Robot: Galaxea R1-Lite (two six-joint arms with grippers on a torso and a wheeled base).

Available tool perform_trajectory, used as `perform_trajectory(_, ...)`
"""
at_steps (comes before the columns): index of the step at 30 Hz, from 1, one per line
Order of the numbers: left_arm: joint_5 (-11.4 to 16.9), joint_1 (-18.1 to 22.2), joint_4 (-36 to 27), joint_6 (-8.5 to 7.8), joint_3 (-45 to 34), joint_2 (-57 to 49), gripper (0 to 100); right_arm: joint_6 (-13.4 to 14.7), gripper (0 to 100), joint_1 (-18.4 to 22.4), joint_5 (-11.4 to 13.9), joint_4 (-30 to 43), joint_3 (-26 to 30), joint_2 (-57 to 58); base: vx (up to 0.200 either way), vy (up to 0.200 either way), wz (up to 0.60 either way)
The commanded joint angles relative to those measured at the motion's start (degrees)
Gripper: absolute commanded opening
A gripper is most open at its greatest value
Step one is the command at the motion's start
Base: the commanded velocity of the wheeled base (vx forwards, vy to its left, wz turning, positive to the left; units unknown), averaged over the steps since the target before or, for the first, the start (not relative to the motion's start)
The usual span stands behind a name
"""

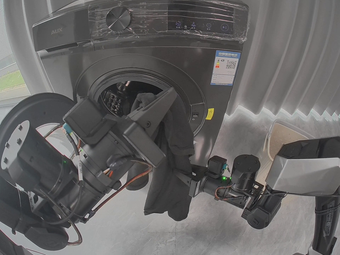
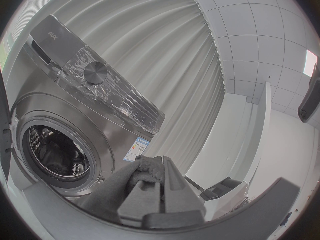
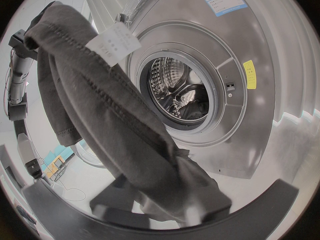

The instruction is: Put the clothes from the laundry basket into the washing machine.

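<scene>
A: Left tool [image 1: 163,97], what state?
B: Clamped on the dark grey garment [image 1: 173,181]. Fingers [image 2: 173,187] pressed together w/ a bunch of cloth pinched at the tips. Tool sits high, right in front of the washing machine [image 1: 148,54] opening.
A: Rest of the garment?
B: Hangs down from the left tool in a long fold. Lower part runs to the right tool [image 1: 185,177], which is below the left one & well under the opening.
A: Right tool clamped too?
B: No, its fingers [image 3: 111,200] are apart. Cloth drops between them & lies over one finger. A white tag [image 3: 113,44] shows on a seam farther up from that tool.
A: Machine?
B: Door [image 1: 32,114] swung wide, off to the left tool's outer side. Drum [image 3: 166,74] is just beyond the left tool's tips, w/ another dark piece of clothing [image 3: 195,109] lying at its bottom.
A: Garment inside yet?
B: Not yet. It hangs outside the drum, top bunch about level w/ the opening's upper half.
A: Basket?
B: Pale laundry basket [image 1: 283,135] on the floor [image 1: 219,231], beyond the right tool's arm, beside the machine & near the curtain [image 1: 290,54]. Can't tell what's in it.
</scene>
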State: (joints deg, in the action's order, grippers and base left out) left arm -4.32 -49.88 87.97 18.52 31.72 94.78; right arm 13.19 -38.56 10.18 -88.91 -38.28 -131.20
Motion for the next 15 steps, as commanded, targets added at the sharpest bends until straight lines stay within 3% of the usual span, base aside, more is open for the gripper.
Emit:
perform_trajectory(1,0.01,0.67,0.19,0.12,-0.08,-0.12,0,-0.01,0,-0.29,0.02,-0.04,1.63,0.41,0.000,0.000,0.00)
perform_trajectory(4,0.01,1.19,0.27,0.12,-0.17,-0.04,0,-0.01,0,-0.46,0.02,-0.13,2.59,0.85,0.000,0.000,0.00)
perform_trajectory(15,0.36,11.12,0.27,0.12,0.01,3.83,0,-0.09,0,-6.44,0.54,0.05,15.78,16.15,0.000,0.000,0.00)
